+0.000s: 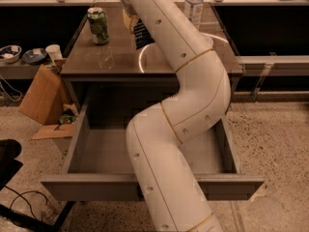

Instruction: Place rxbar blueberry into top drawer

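Observation:
The rxbar blueberry (142, 34), dark with white lettering, hangs tilted just above the cabinet top (111, 62), near its back middle. My gripper (131, 19) is at the top of the view, shut on the bar's upper end, and my white arm (188, 105) hides most of it. The top drawer (91, 187) is pulled wide open below the cabinet top. Its grey inside (104, 151) shows nothing in it where my arm does not cover it. The handle is hidden behind the arm.
A green soda can (98, 25) stands at the cabinet top's back left. A clear water bottle (194, 6) stands at the back right. A cardboard box (41, 95) leans left of the cabinet, with bowls (10, 53) and a cup (53, 52) on a low shelf behind.

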Robot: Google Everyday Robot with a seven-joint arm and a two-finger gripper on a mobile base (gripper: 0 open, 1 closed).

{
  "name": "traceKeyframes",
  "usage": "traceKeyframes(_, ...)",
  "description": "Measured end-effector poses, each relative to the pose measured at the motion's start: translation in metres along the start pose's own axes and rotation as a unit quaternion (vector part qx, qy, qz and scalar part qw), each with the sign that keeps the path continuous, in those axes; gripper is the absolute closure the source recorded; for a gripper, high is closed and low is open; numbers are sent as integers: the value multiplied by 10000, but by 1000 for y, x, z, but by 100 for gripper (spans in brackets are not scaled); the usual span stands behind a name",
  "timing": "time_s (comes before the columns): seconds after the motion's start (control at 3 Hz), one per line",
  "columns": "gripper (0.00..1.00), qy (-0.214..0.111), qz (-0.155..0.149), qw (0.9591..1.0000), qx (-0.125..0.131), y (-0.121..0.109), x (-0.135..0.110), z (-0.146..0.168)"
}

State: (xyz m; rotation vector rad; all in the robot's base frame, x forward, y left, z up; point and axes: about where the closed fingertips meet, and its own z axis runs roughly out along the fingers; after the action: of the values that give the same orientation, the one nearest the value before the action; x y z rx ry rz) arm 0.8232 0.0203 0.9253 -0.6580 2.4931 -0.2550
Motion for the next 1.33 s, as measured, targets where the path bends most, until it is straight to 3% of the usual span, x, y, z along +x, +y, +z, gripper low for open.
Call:
traceKeyframes(0.67, 100, 184, -528, 9982, -234, 18, 5, -35)
traceKeyframes(1.33, 100, 248, -803, 9905, -1092, 72, 8, -61)
